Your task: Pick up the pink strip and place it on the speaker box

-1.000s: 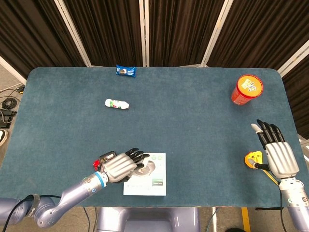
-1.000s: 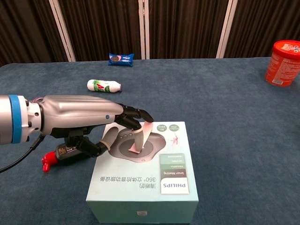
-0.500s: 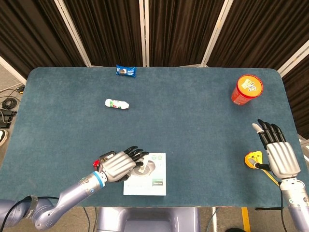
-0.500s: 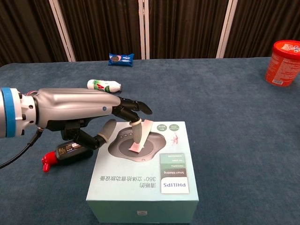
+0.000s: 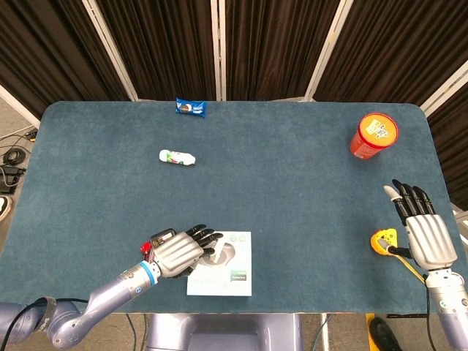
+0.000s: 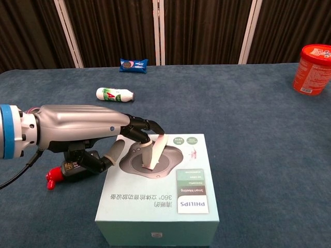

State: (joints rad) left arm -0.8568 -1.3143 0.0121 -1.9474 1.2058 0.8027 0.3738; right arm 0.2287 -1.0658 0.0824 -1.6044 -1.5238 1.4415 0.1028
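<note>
The pink strip stands tilted on top of the pale green speaker box, with its lower end on the printed grey speaker picture. My left hand hovers over the box's left edge. Its fingertips are at the strip's upper end and its thumb is well apart from the strip, so nothing pinches it. In the head view the left hand covers the box's left part. My right hand hovers open over the table's right edge, holding nothing.
A red and black tool lies under my left hand, beside the box. A white bottle and a blue snack packet lie at the back left. A red cup stands back right. A yellow object sits beside my right hand.
My left hand has barely moved. The strip stays leaning on the box. My right hand has barely moved.
</note>
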